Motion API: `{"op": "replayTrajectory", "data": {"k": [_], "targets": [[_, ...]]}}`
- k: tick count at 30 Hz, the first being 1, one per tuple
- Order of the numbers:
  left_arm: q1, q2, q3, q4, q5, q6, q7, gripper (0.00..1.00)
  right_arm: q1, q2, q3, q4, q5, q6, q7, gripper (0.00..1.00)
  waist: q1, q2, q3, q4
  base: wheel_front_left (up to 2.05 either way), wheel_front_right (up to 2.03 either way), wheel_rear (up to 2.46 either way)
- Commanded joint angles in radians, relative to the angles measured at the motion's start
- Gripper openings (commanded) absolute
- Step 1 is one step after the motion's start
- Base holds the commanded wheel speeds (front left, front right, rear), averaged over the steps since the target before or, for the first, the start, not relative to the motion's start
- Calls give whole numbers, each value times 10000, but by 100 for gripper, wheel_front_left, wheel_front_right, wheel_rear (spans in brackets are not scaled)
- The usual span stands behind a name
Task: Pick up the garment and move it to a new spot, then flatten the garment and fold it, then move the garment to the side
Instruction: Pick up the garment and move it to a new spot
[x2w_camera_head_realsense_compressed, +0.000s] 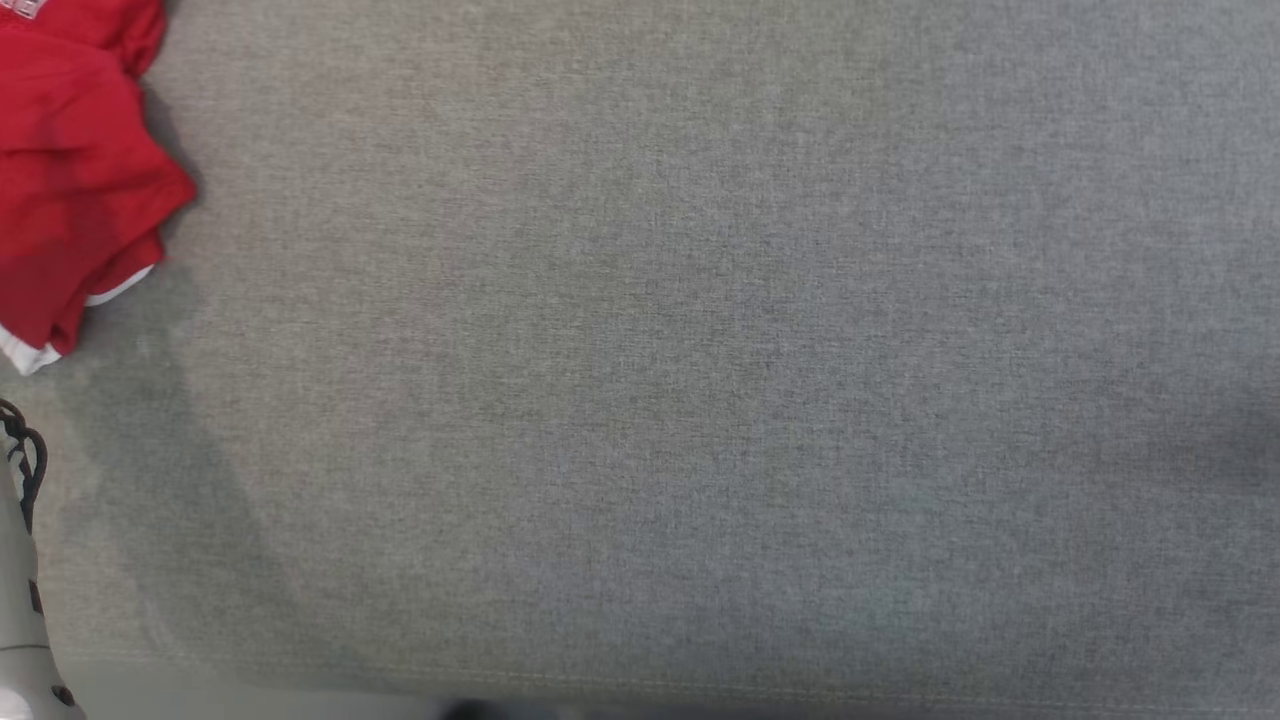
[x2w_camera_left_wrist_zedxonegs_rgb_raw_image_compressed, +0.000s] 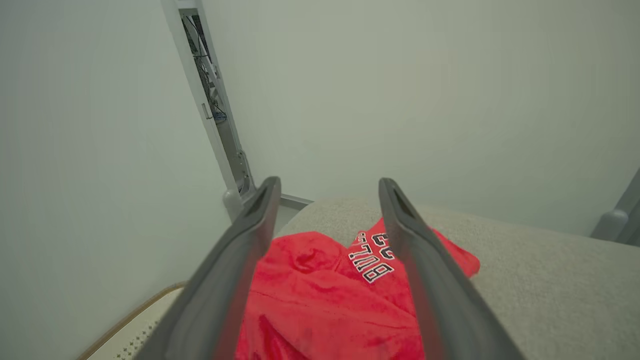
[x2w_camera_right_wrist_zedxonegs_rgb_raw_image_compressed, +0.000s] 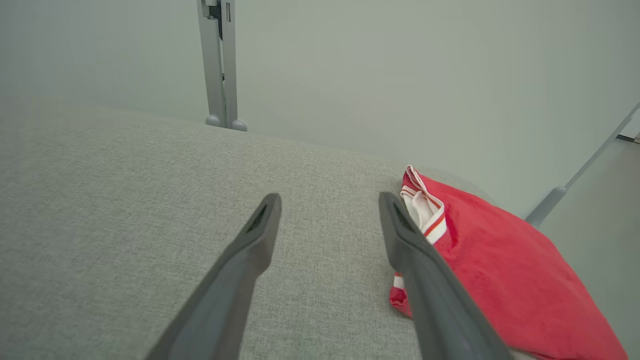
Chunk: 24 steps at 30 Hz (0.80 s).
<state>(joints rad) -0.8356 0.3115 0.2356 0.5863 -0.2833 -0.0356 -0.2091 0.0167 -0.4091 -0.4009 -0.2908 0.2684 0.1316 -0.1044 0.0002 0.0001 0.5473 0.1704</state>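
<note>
Hovering over the red garment (x2w_camera_left_wrist_zedxonegs_rgb_raw_image_compressed: 320, 300), the left fingers (x2w_camera_left_wrist_zedxonegs_rgb_raw_image_compressed: 247, 235) stand spread as wide as they go and hold nothing. The right fingers (x2w_camera_right_wrist_zedxonegs_rgb_raw_image_compressed: 250, 245) are just as wide and just as empty, poised over bare grey upholstered surface (x2w_camera_head_realsense_compressed: 700, 350) with the garment just beside them. The garment lies bunched at the left edge of that surface, toward its far left corner, well apart from the open middle.

The main risk, as I judge it, is the edge. The heap sits so close to it that a shallow pinch could catch only the top layer and pull the rest over the side. A deep grab into the folds could take several layers at once, leaving a twisted bundle that is hard to flatten later. Fingertips pressed too low might also snag the weave underneath.

The garment looks soft and slightly plush, with a dull sheen. It has white-and-red striped ribbed trim and black-and-white block lettering, and it lies crumpled in rounded folds. The surface is a coarse heathered weave, padded, with a rounded edge. The fingers are long, dark, smooth and tapering.
</note>
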Motion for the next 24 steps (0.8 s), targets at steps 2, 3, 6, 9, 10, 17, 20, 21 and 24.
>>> {"op": "replayTrajectory", "data": {"k": [2,3,6,9,10,17,20,21,24], "targets": [[-392,157,-61,581,37,-76,212,100,13,-56,-98,-200,57,-20,88,100,-2,-1,839,-462,0,0,0],[-488,171,-127,885,5,-121,363,100,6,-77,-113,-263,41,-20,124,100,-2,-1,893,-446,0,0,0],[-779,195,-324,1606,32,-249,766,100,-68,-143,-96,-355,29,-20,205,100,-2,-1,994,-409,0,0,0],[-949,112,-485,2422,-34,-277,1349,100,-166,-195,-30,-396,38,-20,227,100,-2,-1,1044,-411,0,0,0],[-987,116,-549,2670,-8,-250,1582,100,-183,-204,-12,-400,37,-20,241,100,-2,-1,1050,-424,0,0,0],[-1227,193,-732,3920,-143,-324,2688,43,-193,-213,14,-399,37,-20,278,100,-2,-1,969,-531,0,0,0],[-1319,267,-791,4206,-178,-354,2857,0,-240,-168,61,-353,0,-20,277,100,-2,-1,921,-554,0,0,0],[-1357,288,-789,4250,-217,-385,2783,0,-268,-150,94,-335,-4,-20,266,100,-2,-1,895,-561,0,0,0],[-1448,398,-828,4341,-157,-367,2426,0,-300,-108,152,-267,-20,-20,250,100,-2,-1,787,-574,0,0,0]]}}
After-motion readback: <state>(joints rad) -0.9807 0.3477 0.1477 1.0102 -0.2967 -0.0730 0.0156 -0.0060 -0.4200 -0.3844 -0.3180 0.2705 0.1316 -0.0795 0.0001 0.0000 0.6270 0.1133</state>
